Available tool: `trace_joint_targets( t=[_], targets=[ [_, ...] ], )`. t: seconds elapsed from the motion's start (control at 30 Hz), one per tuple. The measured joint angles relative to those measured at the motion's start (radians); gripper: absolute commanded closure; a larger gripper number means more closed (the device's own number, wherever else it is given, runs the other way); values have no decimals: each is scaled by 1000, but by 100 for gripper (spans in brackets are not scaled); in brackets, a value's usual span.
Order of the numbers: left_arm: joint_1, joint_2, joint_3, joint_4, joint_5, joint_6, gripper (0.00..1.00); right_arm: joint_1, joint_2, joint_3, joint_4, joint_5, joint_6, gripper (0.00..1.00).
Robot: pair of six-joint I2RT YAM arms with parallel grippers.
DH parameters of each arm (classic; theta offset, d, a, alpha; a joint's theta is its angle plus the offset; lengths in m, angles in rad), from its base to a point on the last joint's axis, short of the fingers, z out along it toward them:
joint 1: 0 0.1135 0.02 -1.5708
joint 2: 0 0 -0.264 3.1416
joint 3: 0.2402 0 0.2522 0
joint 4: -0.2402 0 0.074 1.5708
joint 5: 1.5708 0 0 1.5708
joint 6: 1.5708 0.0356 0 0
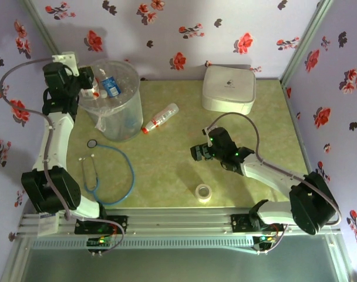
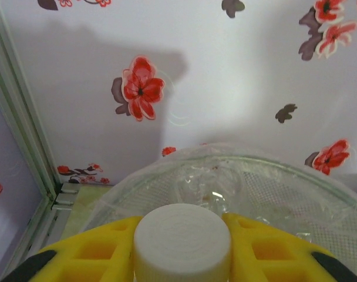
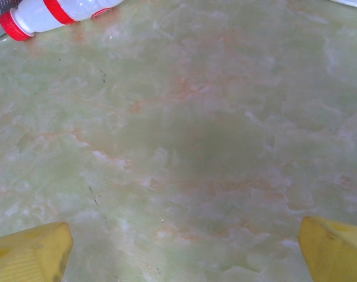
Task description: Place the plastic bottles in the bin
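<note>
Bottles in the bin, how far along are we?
Done: at least one blue-label bottle lies in the bin. In hand: the left gripper holds a white-capped bottle over the bin's rim. Left: one red-capped bottle on the table; the right gripper is open, short of it.

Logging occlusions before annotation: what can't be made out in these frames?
- Left wrist: white-capped bottle in the left end effector, body and label cut off by the bottom edge.
- Top view: bottle count inside the bin, blurred by the crinkled liner.
- Right wrist: lying red-capped bottle, far end cut off by the top edge.
</note>
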Motion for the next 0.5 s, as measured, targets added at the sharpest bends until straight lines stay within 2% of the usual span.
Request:
trace_joint_targets(
  t=[0.2, 0.5],
  targets=[
    [-21, 0, 2, -28, -5, 72, 94, 2, 10, 8, 0, -1, 0, 1],
    [-58, 0, -53, 19, -31, 85, 91, 15, 42, 15, 0, -3, 1, 1]
  ],
)
